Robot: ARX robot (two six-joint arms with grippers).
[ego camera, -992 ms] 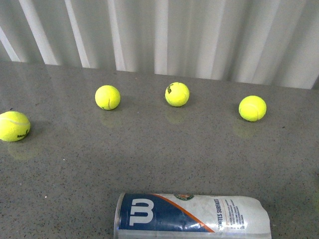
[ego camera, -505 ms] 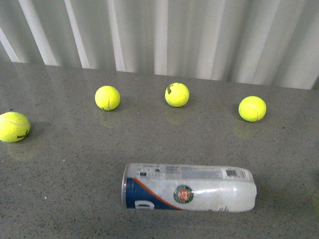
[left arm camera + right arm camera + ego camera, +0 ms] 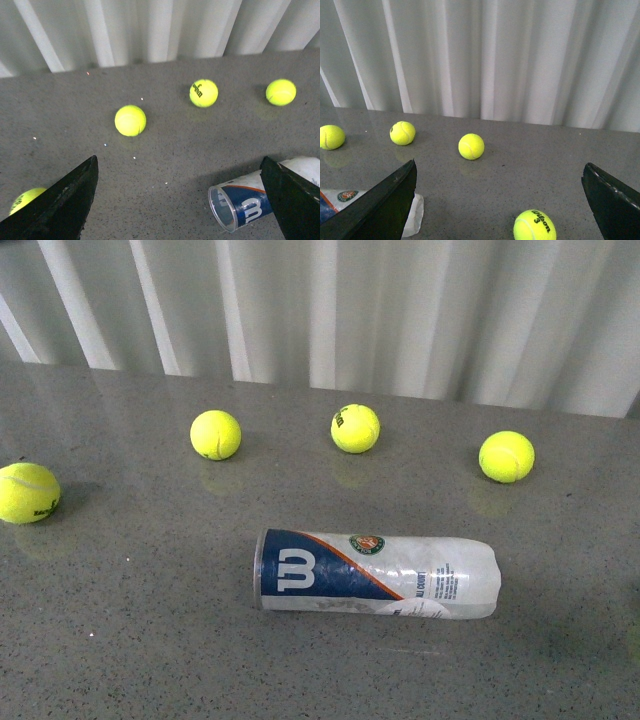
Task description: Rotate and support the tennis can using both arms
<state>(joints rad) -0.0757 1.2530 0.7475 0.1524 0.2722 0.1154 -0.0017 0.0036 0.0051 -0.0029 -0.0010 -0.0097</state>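
Clear tennis can [image 3: 375, 575] (on its side) near gaping left claw [image 3: 177, 160]

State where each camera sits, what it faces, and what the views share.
Front view: on the body, facing forward over the table at the lying tennis can; no arm shows.
Left wrist view: on the left wrist, past the open left gripper toward the can's open end.
Right wrist view: on the right wrist, past the open right gripper toward the backdrop; can's other end beside one finger.
Shared: all three show the can; front and left wrist show its W.
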